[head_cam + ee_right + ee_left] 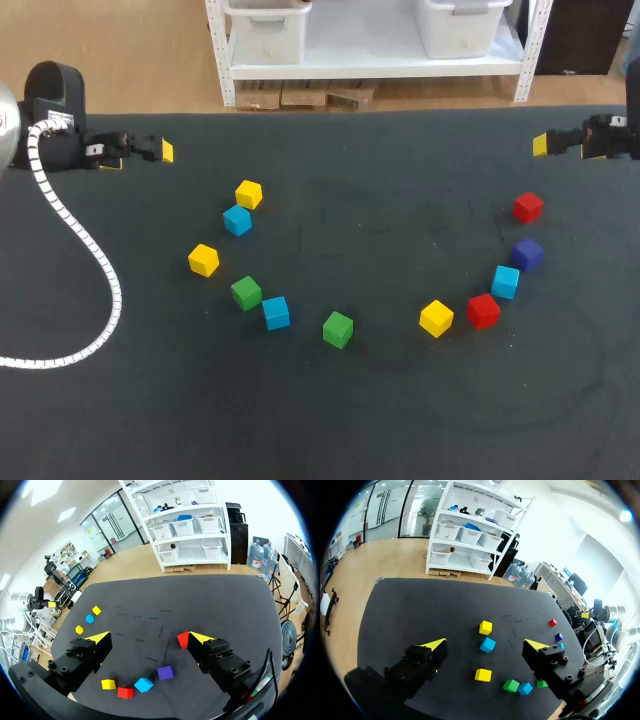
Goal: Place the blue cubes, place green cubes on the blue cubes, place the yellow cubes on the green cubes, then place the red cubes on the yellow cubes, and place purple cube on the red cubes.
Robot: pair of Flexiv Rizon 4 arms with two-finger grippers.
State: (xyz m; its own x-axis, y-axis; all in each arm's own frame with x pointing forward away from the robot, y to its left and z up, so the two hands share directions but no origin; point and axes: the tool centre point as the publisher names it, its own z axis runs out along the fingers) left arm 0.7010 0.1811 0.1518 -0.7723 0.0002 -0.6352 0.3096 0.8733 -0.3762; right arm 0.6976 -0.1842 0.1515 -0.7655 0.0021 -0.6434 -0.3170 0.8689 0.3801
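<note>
Cubes lie singly on the dark table (330, 420), none stacked. On my left side a yellow cube (248, 194) sits just beside a blue cube (237, 219), with a second yellow cube (203, 260) nearer me. A green cube (246, 293) lies just beside a second blue cube (275, 312), and a second green cube (338, 329) lies apart toward the middle. On my right a third yellow cube (436, 318), a red cube (483, 310), a third blue cube (505, 281) and the purple cube (527, 254) curve in a close row, with a second red cube (527, 207) beyond the purple one. My left gripper (485, 644) hangs over the table's far left corner, fingers spread wide and holding nothing. My right gripper (150, 637) is at the far right edge, equally wide and unloaded.
</note>
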